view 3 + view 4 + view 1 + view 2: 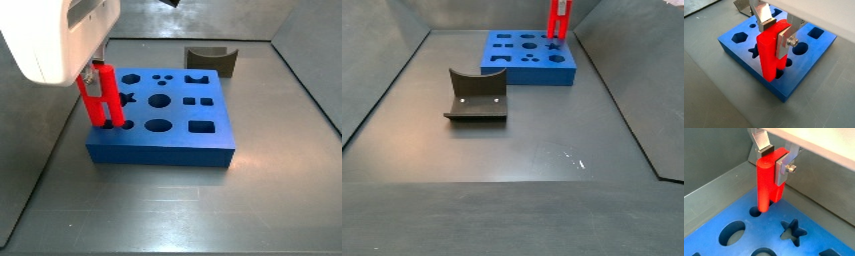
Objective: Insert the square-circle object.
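Fixture stands nearest in a side view, on bare floor, well apart from the blue block behind it. The block's top carries many shaped holes, all open; the square-circle object is held upright just above and beside its holes, not yet in them. The gripper above grips the red piece's top between its fingers.

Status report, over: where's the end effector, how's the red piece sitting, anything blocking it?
End effector shut on red square-circle object, above blue block. Piece upright, lower end at a round hole. Nothing in the way; fixture stands apart.
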Controlling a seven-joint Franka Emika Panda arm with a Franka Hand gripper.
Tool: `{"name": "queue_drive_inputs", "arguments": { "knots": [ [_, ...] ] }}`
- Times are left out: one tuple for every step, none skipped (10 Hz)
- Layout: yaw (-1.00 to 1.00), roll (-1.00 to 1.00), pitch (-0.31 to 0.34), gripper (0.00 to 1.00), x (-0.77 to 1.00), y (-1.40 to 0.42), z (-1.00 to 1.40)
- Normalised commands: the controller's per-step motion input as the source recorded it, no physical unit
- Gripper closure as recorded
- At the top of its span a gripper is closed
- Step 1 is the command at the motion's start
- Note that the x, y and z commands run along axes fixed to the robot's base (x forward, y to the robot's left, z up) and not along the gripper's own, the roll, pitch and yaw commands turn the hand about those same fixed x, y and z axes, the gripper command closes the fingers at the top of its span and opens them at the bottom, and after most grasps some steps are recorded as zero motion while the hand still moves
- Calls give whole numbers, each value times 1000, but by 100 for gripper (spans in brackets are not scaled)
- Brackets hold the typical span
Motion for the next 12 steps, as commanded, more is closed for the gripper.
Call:
{"name": "queue_drive_inputs", "arguments": {
  "knots": [
    [0,50,0,100,206,-100,-317],
    [0,51,10,100,309,-123,-406],
    [0,44,34,100,374,-100,-431],
    [0,87,37,100,266,-43,-451],
    [29,97,0,100,89,0,-537],
    [63,130,0,100,0,0,-577],
    [103,147,0,100,-6,20,-546],
    [94,144,0,100,0,31,-537],
    [66,157,0,100,0,63,-494],
    [34,179,0,100,0,49,-474],
    [0,163,19,100,80,26,-489],
    [0,174,33,100,129,0,-551]
  ]
}}
